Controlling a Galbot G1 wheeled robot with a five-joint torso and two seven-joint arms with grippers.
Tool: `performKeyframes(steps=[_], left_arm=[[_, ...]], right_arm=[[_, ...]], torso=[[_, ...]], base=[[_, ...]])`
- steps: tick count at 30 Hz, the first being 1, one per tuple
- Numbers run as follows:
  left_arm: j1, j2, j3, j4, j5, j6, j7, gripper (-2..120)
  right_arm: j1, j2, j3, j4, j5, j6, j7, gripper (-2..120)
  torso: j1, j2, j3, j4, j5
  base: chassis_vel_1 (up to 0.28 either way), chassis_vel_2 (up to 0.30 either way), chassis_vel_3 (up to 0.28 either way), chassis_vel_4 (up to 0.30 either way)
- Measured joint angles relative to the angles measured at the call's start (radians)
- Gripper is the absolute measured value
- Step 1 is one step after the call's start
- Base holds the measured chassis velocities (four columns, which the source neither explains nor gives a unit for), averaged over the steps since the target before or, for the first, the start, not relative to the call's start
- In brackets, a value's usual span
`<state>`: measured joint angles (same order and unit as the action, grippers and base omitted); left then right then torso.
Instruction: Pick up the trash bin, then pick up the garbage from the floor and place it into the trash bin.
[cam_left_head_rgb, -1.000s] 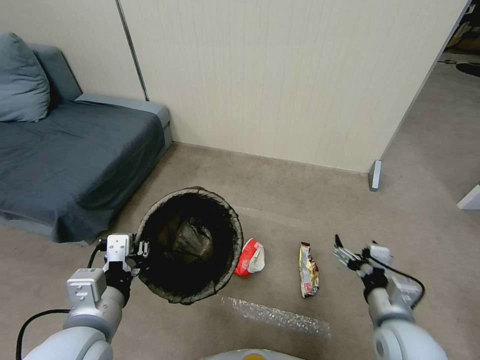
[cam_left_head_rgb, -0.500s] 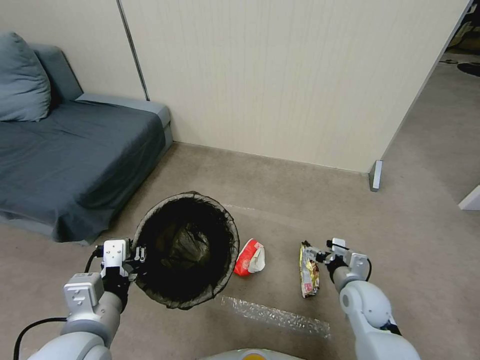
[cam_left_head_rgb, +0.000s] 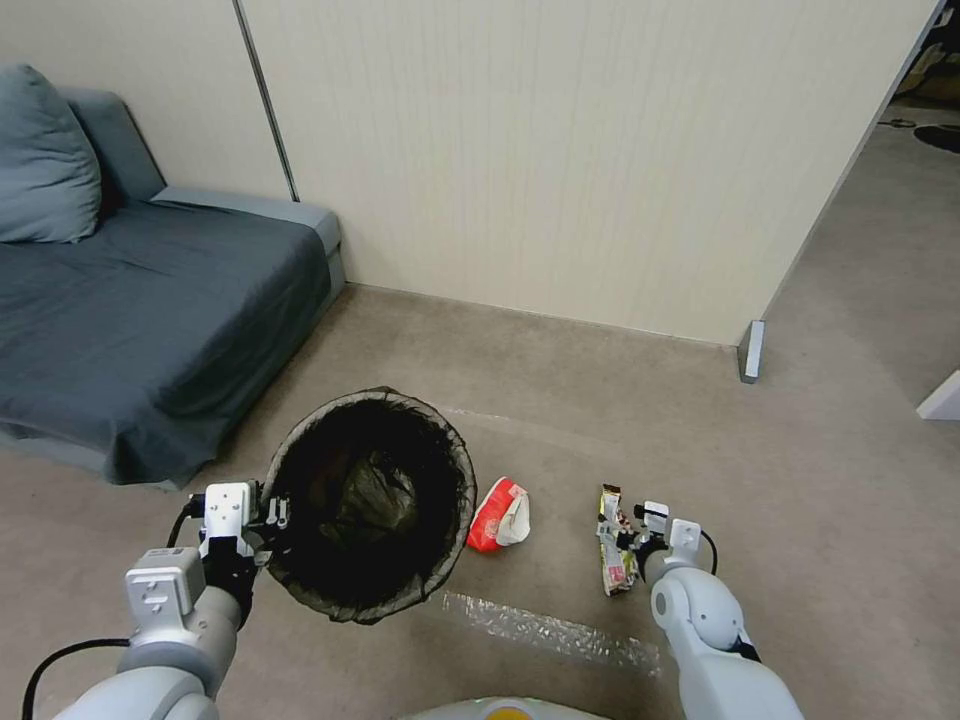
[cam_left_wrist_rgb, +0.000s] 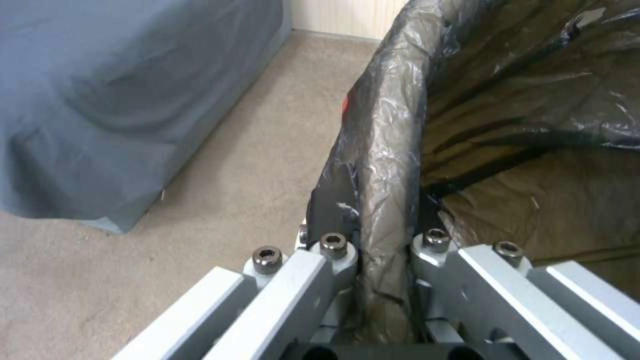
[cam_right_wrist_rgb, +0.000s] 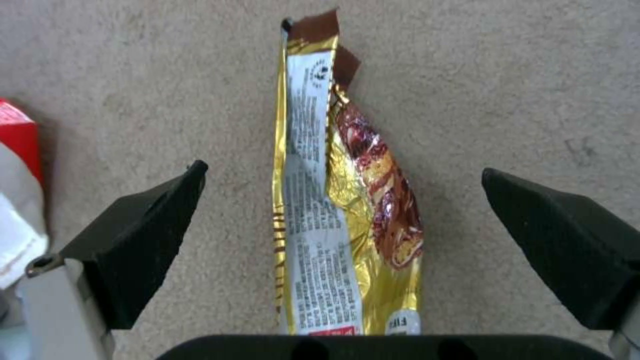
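The trash bin (cam_left_head_rgb: 365, 505), round with a dark bag folded over its rim, hangs tilted just above the carpet. My left gripper (cam_left_head_rgb: 268, 515) is shut on its near-left rim; the left wrist view shows the fingers (cam_left_wrist_rgb: 333, 250) clamped on the bagged rim (cam_left_wrist_rgb: 387, 150). Of the garbage, a yellow and silvery wrapper (cam_left_head_rgb: 612, 560) lies right of the bin. My right gripper (cam_left_head_rgb: 625, 528) hovers low over it, open. In the right wrist view the wrapper (cam_right_wrist_rgb: 333, 210) lies lengthwise between the two black pads (cam_right_wrist_rgb: 147, 235). A crushed red-and-white carton (cam_left_head_rgb: 500, 515) lies beside the bin.
A grey sofa (cam_left_head_rgb: 130, 300) stands at the left, close to the bin. A beige wall panel (cam_left_head_rgb: 560, 150) runs behind, ending at a post (cam_left_head_rgb: 750, 350). A strip of clear film (cam_left_head_rgb: 550, 630) lies on the carpet near my base. Open carpet extends to the right.
My right arm has swung left and down, from open floor to straddling the wrapper. The left gripper and bin have shifted slightly.
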<state>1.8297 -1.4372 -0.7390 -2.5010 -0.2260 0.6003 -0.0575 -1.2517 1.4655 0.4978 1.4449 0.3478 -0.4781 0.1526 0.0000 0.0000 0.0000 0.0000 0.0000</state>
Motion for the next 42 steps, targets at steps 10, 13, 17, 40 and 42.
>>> performKeyframes(steps=[10, 13, 17, 40, 42], left_arm=[[0.005, -0.001, -0.002, 0.000, 0.000, 0.001, 0.000, 1], [0.006, -0.001, -0.002, 0.000, 0.000, 0.001, 0.000, 1], [0.006, -0.002, -0.002, 0.000, 0.000, 0.001, 0.000, 1], [0.004, 0.001, 0.004, 0.000, 0.000, 0.003, 0.000, 1], [0.004, 0.001, 0.004, 0.001, 0.000, 0.003, 0.000, 1]], right_arm=[[0.033, 0.024, -0.012, -0.084, -0.063, 0.029, -0.003, 97], [0.035, 0.027, -0.012, -0.097, -0.068, 0.033, -0.010, 89], [0.038, 0.028, -0.008, -0.114, -0.079, 0.041, -0.021, 75], [0.018, 0.026, 0.030, -0.141, -0.104, 0.081, -0.044, 0], [0.014, 0.025, 0.030, -0.130, -0.106, 0.083, -0.043, 0]], torso=[[0.000, 0.000, 0.000, 0.0000, 0.0000], [0.000, 0.000, 0.000, 0.0000, 0.0000], [0.000, 0.000, 0.000, 0.0000, 0.0000], [0.000, 0.000, 0.000, 0.0000, 0.0003], [0.000, 0.000, 0.000, 0.0000, 0.0004]], base=[[0.000, 0.000, 0.000, 0.000], [0.000, 0.000, 0.000, 0.000], [0.000, 0.000, 0.000, 0.000], [0.000, 0.000, 0.000, 0.000], [0.000, 0.000, 0.000, 0.000]])
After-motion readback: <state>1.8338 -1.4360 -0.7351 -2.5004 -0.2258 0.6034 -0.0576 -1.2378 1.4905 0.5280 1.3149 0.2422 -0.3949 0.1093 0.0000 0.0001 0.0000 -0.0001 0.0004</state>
